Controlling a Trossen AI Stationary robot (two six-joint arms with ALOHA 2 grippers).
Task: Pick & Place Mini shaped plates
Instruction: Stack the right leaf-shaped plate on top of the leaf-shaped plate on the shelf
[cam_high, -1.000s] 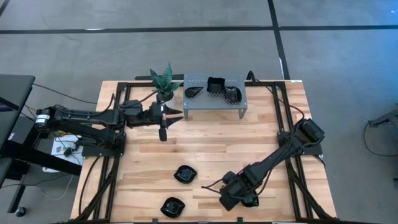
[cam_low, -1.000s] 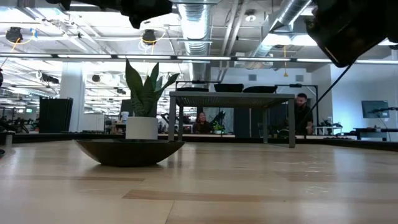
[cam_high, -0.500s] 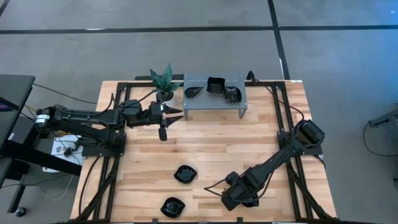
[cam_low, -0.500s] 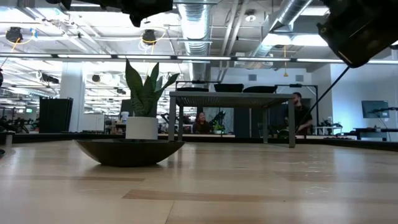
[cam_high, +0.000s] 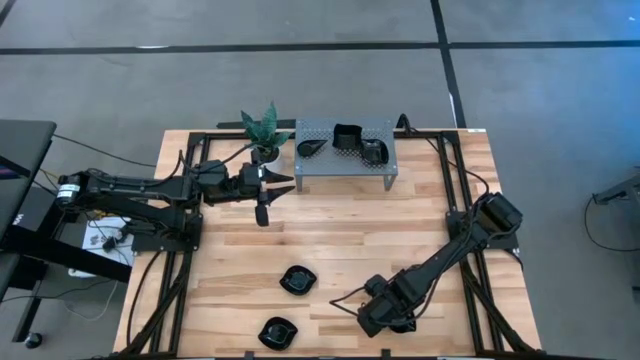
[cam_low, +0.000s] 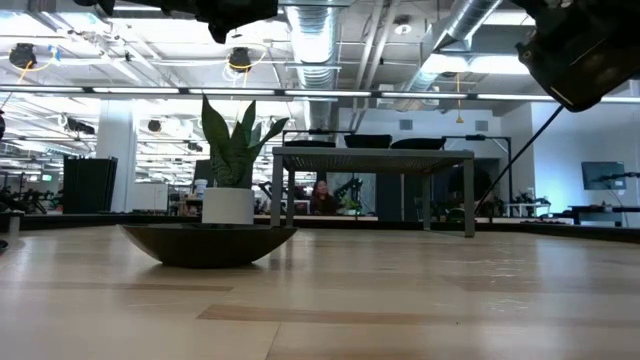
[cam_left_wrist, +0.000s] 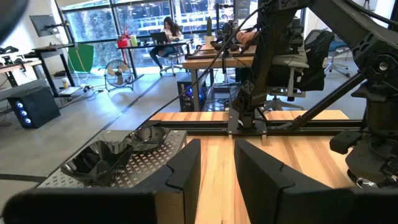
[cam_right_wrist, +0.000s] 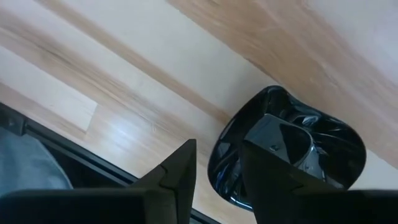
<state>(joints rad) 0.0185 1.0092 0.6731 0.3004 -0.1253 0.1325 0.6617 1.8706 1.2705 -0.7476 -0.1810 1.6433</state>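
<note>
Looking over the wooden table (cam_high: 420, 220), I see the grey rack (cam_high: 318, 126) at the far side with three mini shaped plates (cam_high: 347, 137) on top, and the left gripper (cam_high: 285, 183) hangs just beside its left end, fingers a little apart and empty. The right gripper (cam_high: 378, 320) is at the near edge, right of centre, part open astride the rim of one black plate (cam_right_wrist: 329, 149), with one finger inside the dish. Two more plates lie near centre, one (cam_high: 297, 280) farther and one (cam_high: 277, 331) nearer.
</note>
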